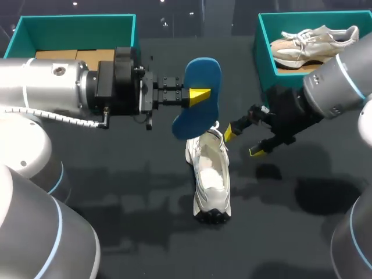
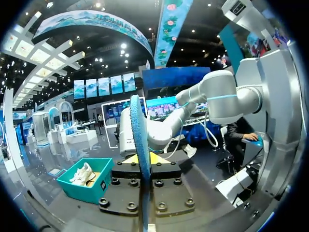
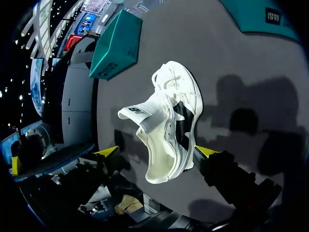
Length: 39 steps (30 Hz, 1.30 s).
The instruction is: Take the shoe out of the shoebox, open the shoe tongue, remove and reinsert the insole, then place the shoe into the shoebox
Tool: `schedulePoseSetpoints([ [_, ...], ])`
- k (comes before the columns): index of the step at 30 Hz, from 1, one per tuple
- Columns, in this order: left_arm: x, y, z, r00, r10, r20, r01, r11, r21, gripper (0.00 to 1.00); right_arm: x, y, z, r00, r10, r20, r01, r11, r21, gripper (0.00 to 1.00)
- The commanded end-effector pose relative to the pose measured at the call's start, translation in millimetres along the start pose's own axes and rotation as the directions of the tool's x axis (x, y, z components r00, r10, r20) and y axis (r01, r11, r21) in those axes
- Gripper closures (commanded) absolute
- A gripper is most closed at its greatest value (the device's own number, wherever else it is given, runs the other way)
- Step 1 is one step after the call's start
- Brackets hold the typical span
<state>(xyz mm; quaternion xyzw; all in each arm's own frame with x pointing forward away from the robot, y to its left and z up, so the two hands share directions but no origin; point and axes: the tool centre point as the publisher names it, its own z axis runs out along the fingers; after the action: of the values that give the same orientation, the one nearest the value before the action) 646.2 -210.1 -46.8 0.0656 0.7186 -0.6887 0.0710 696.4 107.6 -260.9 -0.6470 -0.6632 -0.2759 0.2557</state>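
Observation:
My left gripper (image 1: 200,95) is shut on a blue insole (image 1: 197,99) and holds it in the air above the table's middle. In the left wrist view the insole (image 2: 140,154) stands edge-on between the two yellow tips. Just below it a white shoe (image 1: 210,174) lies on the black table, its opening facing up. My right gripper (image 1: 242,142) hovers open just right of the shoe's upper end, holding nothing. In the right wrist view the shoe (image 3: 169,130) lies under and ahead of the right gripper (image 3: 157,152), its tongue pulled out.
A teal shoebox (image 1: 264,52) at the back right holds another pale shoe (image 1: 314,43). A second teal box (image 1: 75,23) at the back left holds cardboard. Both boxes (image 3: 116,46) sit near the table's far edge.

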Motion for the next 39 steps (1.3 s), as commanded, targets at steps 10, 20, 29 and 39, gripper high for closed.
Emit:
schedulePoseSetpoints([
  [10,-22.9,13.8,-2.3,0.691,0.721,-0.046,-0.721,0.685,-0.104,1.00,17.2,8.1,-36.9,0.980,-0.028,-0.198,0.019,0.999,-0.046,0.00],
  [20,-16.7,20.1,-4.7,0.578,0.814,-0.048,-0.815,0.573,-0.091,1.00,24.8,13.6,-37.1,0.953,-0.016,-0.301,-0.004,0.998,-0.065,0.00],
  [29,-6.6,43.3,-4.3,0.373,0.928,0.001,-0.927,0.373,0.029,1.00,49.1,34.3,-56.8,0.909,0.021,-0.417,-0.053,0.996,-0.067,0.00],
  [39,-0.3,65.5,-2.2,0.208,0.977,0.045,-0.977,0.206,0.051,1.00,62.2,44.3,-74.0,0.868,0.014,-0.496,-0.043,0.998,-0.047,0.00],
])
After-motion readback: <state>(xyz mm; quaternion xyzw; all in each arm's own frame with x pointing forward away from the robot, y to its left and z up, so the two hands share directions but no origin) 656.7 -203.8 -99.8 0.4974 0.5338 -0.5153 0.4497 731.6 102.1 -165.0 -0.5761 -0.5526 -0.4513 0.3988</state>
